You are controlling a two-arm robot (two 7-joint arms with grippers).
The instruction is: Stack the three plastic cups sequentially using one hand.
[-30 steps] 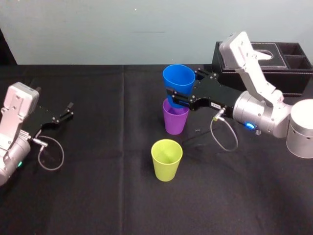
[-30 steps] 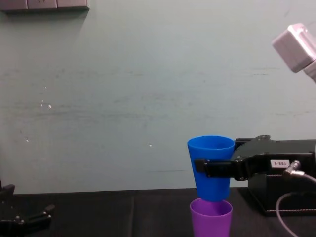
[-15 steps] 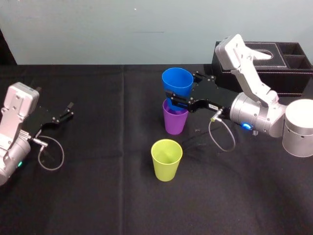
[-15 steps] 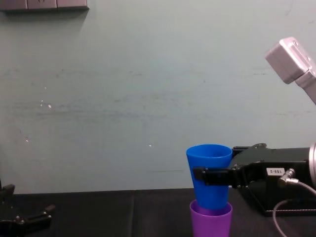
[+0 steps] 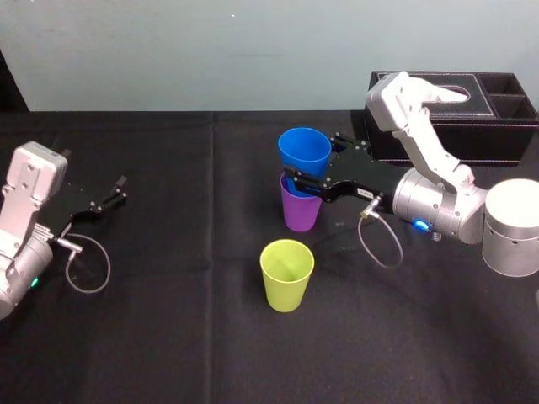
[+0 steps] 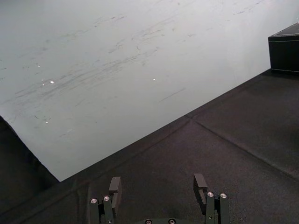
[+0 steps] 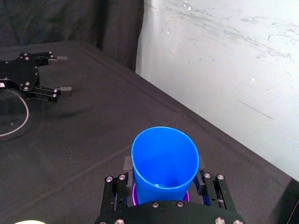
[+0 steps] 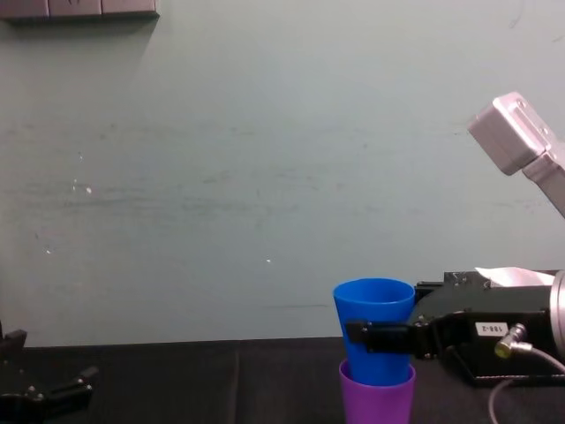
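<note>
The purple cup (image 5: pixel 301 212) stands upright mid-table. The blue cup (image 5: pixel 304 150) sits partly down inside it, with my right gripper (image 5: pixel 310 166) shut on its lower wall from the right. In the right wrist view the fingers (image 7: pixel 127 164) press both sides of the blue cup (image 7: pixel 164 163), and a sliver of purple rim (image 7: pixel 135 199) shows beneath. From the chest the blue cup (image 8: pixel 374 322) stands sunk into the purple cup (image 8: pixel 378 399). The yellow-green cup (image 5: pixel 287 274) stands alone nearer me. My left gripper (image 5: pixel 109 200) rests open at the far left.
A black tissue box (image 5: pixel 472 109) sits at the back right, just behind my right arm. The left gripper (image 6: pixel 158 189) has bare black cloth in front of it. The table ends at a pale wall behind.
My right gripper has come down with the blue cup, sinking its base into the purple cup. The left arm and the yellow-green cup have not moved.
</note>
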